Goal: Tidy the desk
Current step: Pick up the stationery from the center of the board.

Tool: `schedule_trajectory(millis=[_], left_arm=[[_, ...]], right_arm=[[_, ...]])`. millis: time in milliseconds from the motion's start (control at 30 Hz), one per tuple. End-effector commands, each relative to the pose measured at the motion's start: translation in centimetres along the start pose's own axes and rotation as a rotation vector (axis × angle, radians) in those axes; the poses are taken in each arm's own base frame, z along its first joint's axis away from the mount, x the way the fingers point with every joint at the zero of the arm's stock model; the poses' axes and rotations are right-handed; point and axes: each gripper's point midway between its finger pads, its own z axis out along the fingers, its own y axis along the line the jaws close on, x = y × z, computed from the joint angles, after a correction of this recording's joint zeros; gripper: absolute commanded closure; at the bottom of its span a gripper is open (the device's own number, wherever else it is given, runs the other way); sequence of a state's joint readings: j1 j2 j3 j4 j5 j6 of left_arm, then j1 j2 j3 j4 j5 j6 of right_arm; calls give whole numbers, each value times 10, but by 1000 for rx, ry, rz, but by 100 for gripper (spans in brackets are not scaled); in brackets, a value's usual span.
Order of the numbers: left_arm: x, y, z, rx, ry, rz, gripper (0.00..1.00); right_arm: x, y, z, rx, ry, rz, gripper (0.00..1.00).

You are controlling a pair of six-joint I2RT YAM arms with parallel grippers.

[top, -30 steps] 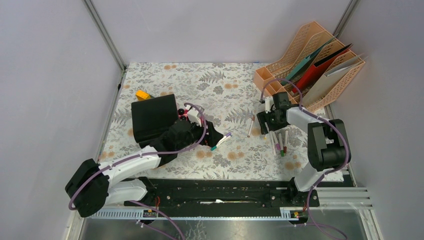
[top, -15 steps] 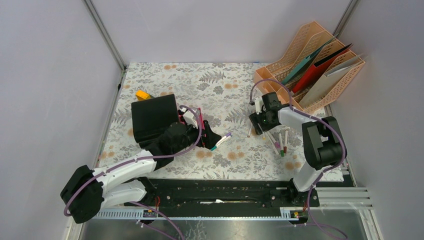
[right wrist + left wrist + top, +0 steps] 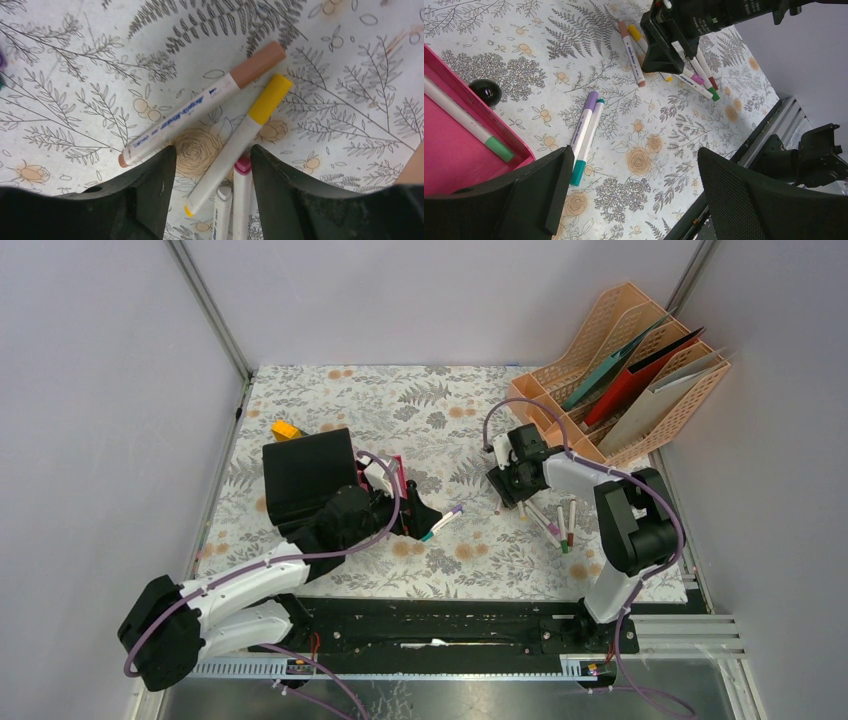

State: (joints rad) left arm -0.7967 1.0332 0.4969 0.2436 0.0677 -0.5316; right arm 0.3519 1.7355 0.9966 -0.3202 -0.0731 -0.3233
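The desk is covered in pale fern-print cloth. My left gripper is open and empty, well above the cloth; a purple-capped and a teal-capped marker lie side by side just off its left finger. My right gripper is open, its jaws low on either side of a yellow-capped marker in the right wrist view. A brown-capped marker lies just beyond. A pink-capped marker and a white one lie between the jaws.
An open pink case holding a green-tipped marker lies under my left wrist. A black box and a yellow object sit at the left. A peach file rack stands back right. More markers lie right of my right gripper.
My right gripper has moved a little left over the markers. My left arm shifted slightly.
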Motion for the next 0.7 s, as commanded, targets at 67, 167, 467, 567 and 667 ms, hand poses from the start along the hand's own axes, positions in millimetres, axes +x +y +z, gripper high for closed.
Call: schedule_trajectory(millis=[67, 167, 467, 567, 667], left_arm=[[-17, -9, -8, 30, -57, 15, 1], [-16, -9, -9, 29, -58, 11, 1], [-17, -13, -12, 55, -67, 2, 1], [-17, -19, -14, 92, -78, -15, 1], [-14, -28, -16, 150, -89, -44, 1]], right_arm=[[12, 4, 15, 12, 82, -53, 42], [16, 7, 17, -1, 96, -52, 52], [19, 4, 12, 22, 98, -53, 87], [17, 5, 10, 10, 90, -52, 100], [15, 8, 7, -6, 78, -49, 100]])
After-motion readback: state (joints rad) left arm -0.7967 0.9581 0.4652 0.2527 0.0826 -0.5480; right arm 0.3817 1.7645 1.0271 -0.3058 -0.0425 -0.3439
